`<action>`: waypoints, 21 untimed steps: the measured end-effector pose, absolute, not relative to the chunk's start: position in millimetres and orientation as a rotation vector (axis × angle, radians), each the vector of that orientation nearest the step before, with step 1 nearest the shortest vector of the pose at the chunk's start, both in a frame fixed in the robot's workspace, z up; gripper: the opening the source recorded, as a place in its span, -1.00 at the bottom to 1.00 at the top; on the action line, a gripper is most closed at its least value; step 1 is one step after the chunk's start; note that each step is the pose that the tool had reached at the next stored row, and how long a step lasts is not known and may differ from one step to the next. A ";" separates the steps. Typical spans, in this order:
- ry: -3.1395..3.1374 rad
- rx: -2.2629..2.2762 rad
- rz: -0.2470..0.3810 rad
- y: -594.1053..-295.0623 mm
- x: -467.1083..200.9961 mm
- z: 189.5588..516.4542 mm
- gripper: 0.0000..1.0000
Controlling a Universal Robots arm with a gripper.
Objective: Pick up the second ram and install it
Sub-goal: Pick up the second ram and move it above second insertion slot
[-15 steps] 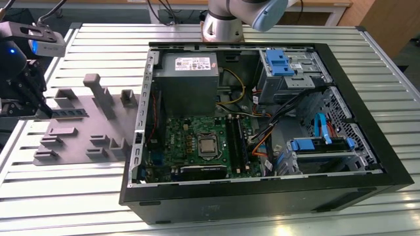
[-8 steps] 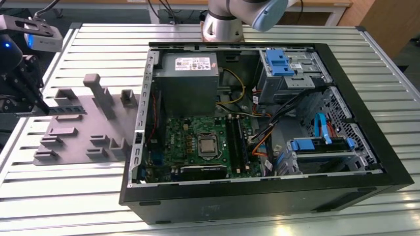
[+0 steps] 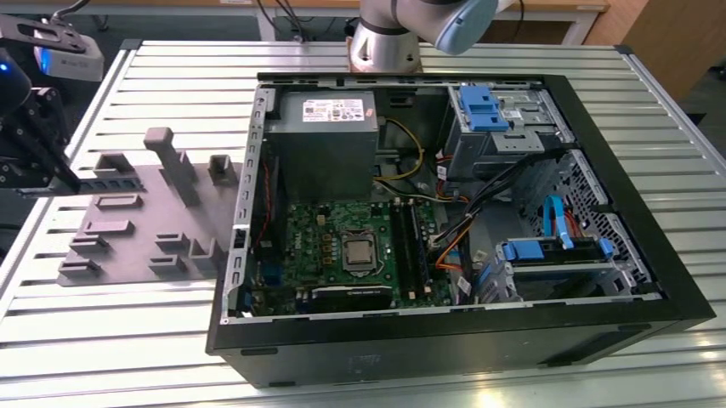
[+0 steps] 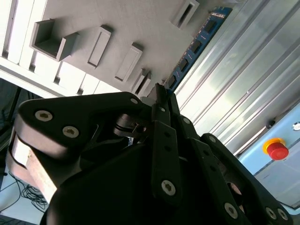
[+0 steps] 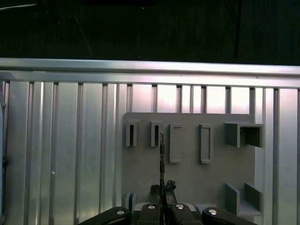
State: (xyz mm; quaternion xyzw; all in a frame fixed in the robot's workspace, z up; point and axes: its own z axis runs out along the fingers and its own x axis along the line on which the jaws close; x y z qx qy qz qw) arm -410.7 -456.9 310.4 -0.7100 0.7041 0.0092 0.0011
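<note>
The end effector is pinched shut on the middle of the second ram, which juts out past its fingertips above the grey holder tray (lifted clear, I'd say). Pick-up looks done. Installing calls for squaring the stick to a memory slot, well away from the end effector.

One computer case, one grey tray, one blue ram stick, two light-blue drive brackets, one red button.

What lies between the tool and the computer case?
The grey holder plate, in the exterior view. The tool grips the ram, in both wrist views.
</note>
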 end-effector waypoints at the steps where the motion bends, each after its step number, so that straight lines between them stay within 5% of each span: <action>1: 2.211 -2.229 0.029 -456.9 -410.7 311.6 -0.72; 21: 2.210 -2.229 0.029 -456.9 -410.7 335.3 -0.72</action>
